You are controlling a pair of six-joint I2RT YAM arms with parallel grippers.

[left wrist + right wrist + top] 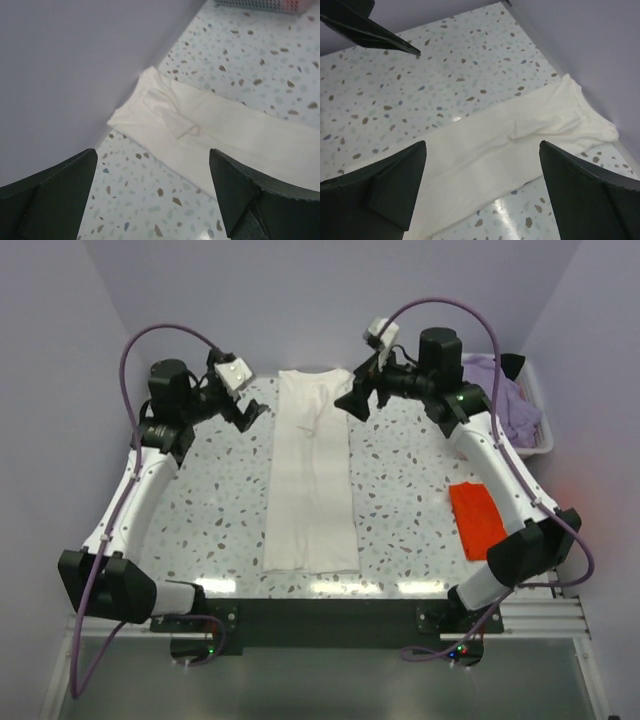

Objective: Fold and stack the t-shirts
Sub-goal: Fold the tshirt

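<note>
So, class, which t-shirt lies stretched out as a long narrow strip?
The cream-white cloth t-shirt mid-table; the orange-red t-shirt is a small folded rectangle, the lavender t-shirt lies bunched in the white plastic basket.

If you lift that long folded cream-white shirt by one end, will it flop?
Probably: the cream-white cloth shirt lies flat with soft creases, so it should drape. Pushed on the speckled table, it would likely bunch, not slide.

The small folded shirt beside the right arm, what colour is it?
The folded shirt is plain orange-red; the top external view shows it best.
</note>
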